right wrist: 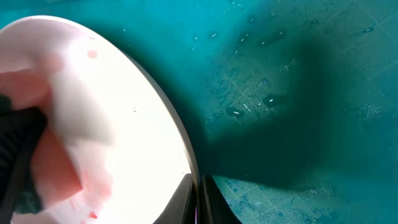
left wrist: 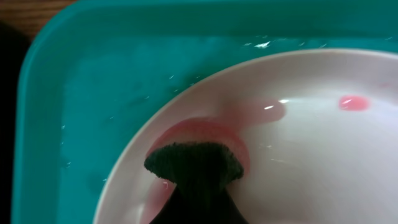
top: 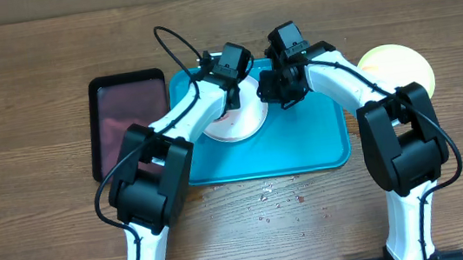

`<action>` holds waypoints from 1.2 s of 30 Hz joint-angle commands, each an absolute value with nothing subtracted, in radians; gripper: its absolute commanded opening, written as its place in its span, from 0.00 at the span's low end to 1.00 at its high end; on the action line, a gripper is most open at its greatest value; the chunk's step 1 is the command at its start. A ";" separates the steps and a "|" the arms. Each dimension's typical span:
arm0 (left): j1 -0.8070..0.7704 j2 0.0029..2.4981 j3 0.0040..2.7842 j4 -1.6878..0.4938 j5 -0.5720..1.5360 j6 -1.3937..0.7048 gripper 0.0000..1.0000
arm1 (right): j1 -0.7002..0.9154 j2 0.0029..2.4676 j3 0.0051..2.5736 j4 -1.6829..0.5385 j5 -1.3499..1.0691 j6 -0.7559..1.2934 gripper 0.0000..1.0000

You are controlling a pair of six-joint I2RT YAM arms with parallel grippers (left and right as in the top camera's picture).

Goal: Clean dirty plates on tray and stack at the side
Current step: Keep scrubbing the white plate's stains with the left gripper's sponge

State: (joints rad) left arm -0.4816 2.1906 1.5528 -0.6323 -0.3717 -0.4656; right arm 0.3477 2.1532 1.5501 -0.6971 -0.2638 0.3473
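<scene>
A white plate (top: 244, 124) with pink-red sauce smears lies on the turquoise tray (top: 303, 148). My left gripper (top: 229, 97) is shut on a dark sponge (left wrist: 194, 163) and presses it on the smeared part of the plate (left wrist: 311, 162), near its rim. My right gripper (top: 271, 97) is shut on the plate's rim (right wrist: 186, 155), one finger on each side (right wrist: 199, 200). A pale green plate (top: 395, 66) sits off the tray at the right. The light blue plate is not in clear view.
A black tray (top: 125, 116) with a dark reddish inside lies left of the turquoise tray. The tray floor (right wrist: 298, 74) is wet. Water drops (top: 278, 196) spot the wooden table in front of the tray.
</scene>
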 commanded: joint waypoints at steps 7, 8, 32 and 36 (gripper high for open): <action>-0.542 2.271 1.494 -0.725 -0.277 -0.438 0.04 | 0.350 2.154 1.557 -0.688 -0.282 0.371 0.04; -0.551 2.271 1.494 -0.724 -0.272 -0.438 0.04 | 0.350 2.154 1.557 -0.688 -0.282 0.371 0.04; -0.556 2.331 1.494 -0.576 -0.213 -0.450 0.04 | 0.350 2.154 1.557 -0.685 -0.282 0.371 0.04; -0.544 2.334 1.494 -0.606 -0.229 -0.449 0.04 | 0.350 2.154 1.557 -0.685 -0.282 0.371 0.04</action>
State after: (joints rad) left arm -0.5621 2.2044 1.5593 -0.5632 -0.3119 -0.4614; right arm 0.3477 2.1536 1.5501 -0.6968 -0.2630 0.3477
